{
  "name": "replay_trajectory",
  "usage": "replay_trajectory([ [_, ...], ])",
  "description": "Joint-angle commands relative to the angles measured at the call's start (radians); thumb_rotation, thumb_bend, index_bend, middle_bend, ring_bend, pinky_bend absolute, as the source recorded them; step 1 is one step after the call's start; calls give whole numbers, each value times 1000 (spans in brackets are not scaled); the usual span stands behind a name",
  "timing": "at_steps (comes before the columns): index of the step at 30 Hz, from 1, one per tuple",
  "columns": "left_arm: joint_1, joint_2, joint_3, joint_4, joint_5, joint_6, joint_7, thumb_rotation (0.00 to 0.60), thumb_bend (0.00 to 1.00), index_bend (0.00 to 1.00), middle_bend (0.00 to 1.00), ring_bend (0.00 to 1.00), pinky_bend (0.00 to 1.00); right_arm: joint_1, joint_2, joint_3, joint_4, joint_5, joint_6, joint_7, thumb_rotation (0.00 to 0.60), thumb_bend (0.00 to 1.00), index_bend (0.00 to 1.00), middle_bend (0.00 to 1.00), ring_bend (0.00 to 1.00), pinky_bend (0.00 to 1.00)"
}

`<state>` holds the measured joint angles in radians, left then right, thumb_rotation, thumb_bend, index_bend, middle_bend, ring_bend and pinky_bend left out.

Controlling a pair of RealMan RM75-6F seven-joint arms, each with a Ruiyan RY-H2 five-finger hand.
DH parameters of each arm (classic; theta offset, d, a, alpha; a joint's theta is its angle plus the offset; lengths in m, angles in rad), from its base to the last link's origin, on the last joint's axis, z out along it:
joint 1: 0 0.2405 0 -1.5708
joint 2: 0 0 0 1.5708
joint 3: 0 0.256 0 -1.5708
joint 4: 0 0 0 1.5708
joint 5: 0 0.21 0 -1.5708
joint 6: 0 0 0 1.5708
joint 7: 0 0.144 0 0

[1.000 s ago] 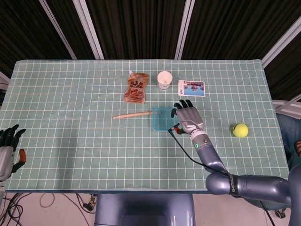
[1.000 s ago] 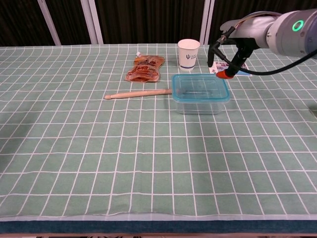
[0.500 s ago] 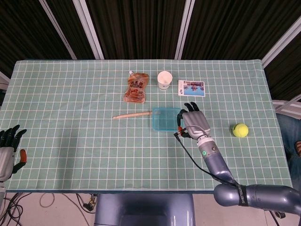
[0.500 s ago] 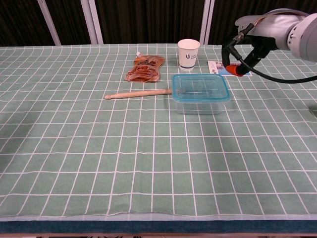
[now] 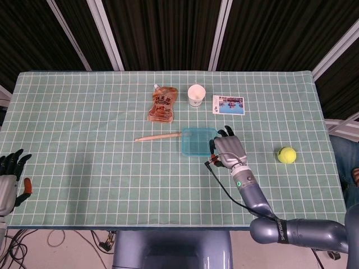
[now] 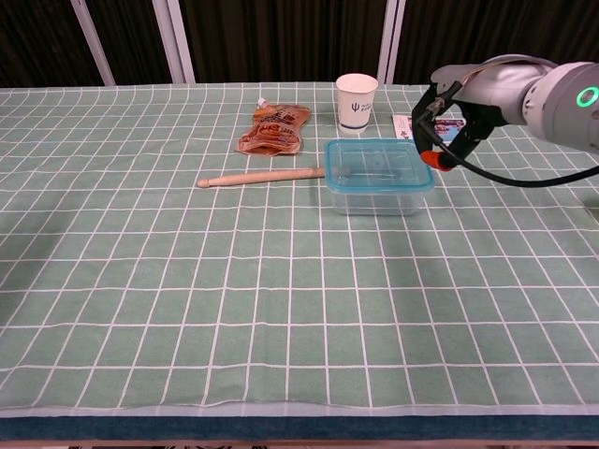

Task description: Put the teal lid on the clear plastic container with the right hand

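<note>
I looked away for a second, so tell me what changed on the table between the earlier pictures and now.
The right robot hand drew back from over the lidded container's right edge toward the robot and now sits beside that edge, holding nothing. The teal lid stayed on the clear plastic container. The wooden stick, pouch, paper cup, card, tennis ball and left robot hand did not move.

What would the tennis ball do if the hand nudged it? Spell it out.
The tennis ball would probably roll off readily: it is round and sits alone on flat cloth, with nothing beside it to stop it. It lies toward the table's right edge, so a push that way might send it off. Its fuzzy surface suggests fingers would not slip much.
</note>
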<state>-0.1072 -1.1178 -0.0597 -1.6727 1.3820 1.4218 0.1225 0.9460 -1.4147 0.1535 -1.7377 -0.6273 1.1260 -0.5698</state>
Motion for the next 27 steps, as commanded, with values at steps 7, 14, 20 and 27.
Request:
replay_trajectory([
  [7,-2,2,-1,1,-5,-7,-7,600,657,111,0,0,0,47,-81,32,82,79,-22,-85,600,483,667,486,186,0],
  [14,-2,5,-3,1,-10,-8,-11,600,657,111,0,0,0,71,-114,36,116,135,-31,-150,600,482,668,488,186,0],
  [20,-2,5,-4,1,-13,-9,-11,600,657,111,0,0,0,73,-128,35,147,151,-45,-163,600,482,672,511,211,0],
  [27,-2,5,-6,0,-19,-9,-9,600,657,111,0,0,0,68,-134,34,171,151,-58,-165,600,482,675,550,245,0],
])
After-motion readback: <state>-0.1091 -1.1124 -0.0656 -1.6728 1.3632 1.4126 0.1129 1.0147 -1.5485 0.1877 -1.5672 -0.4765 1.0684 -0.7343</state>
